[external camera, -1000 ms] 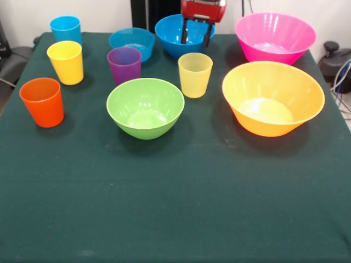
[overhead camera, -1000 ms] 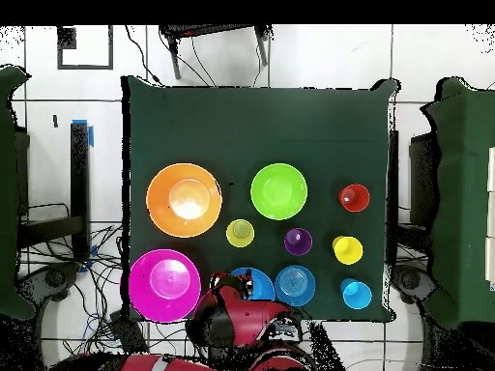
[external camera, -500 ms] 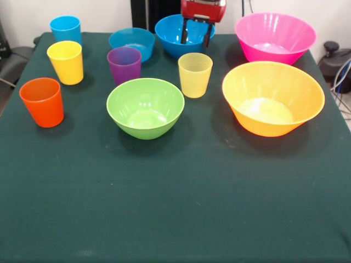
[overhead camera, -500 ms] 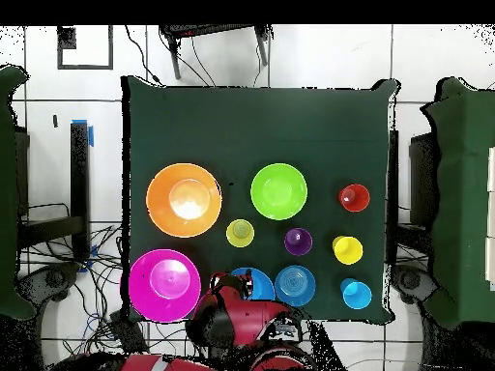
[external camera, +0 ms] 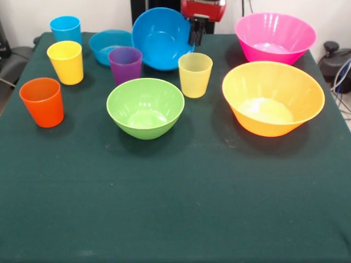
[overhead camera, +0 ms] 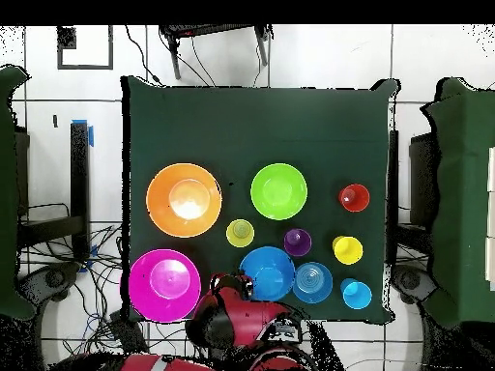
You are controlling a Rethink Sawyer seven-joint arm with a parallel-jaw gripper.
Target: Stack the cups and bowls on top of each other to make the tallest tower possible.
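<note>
My gripper (external camera: 196,34) is shut on the right rim of the medium blue bowl (external camera: 159,38), which is tipped up with its opening facing the front. The small shallow blue bowl (external camera: 107,46) sits just left of it, behind the purple cup (external camera: 125,64). Standing apart on the cloth are the green bowl (external camera: 145,107), the orange-yellow bowl (external camera: 272,97) and the pink bowl (external camera: 274,37). The blue cup (external camera: 66,28), yellow cup (external camera: 66,61), orange cup (external camera: 42,101) and pale yellow-green cup (external camera: 194,74) stand upright and separate. From overhead, the medium blue bowl (overhead camera: 268,272) touches the small one (overhead camera: 312,282).
A dark green cloth covers the table (external camera: 175,208). The red arm (overhead camera: 242,324) reaches over the table's edge in the overhead view. Cables and furniture surround the table on the floor.
The fingers have closed on the medium blue bowl's rim and the bowl has tipped up and shifted left. The small blue bowl has been pushed left, towards the blue cup.
</note>
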